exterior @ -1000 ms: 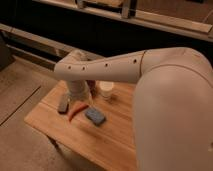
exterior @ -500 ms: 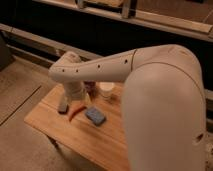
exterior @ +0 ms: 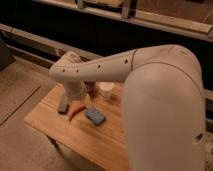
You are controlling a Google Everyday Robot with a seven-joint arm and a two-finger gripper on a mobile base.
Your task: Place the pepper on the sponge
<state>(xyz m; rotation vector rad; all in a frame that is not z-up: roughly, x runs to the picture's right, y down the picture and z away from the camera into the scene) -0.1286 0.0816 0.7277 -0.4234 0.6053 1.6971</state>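
Camera view: pepper (exterior: 75,112) is low on the desk (exterior: 50,125), between a grey block (exterior: 63,106) and the blue sponge (exterior: 95,116). It's just beside the sponge, not on it, so the placing is yet to be done.

Claw (exterior: 76,101) is well above the desk, below the arm (exterior: 100,67). Can't tell how far open it is or whether it has hold of the pepper, because the wrist hides it. The pepper rests on the wood.

White cup (exterior: 106,91) stands behind, with a dark item beside it that I can't identify. The arm's shell blocks the desk's right side.
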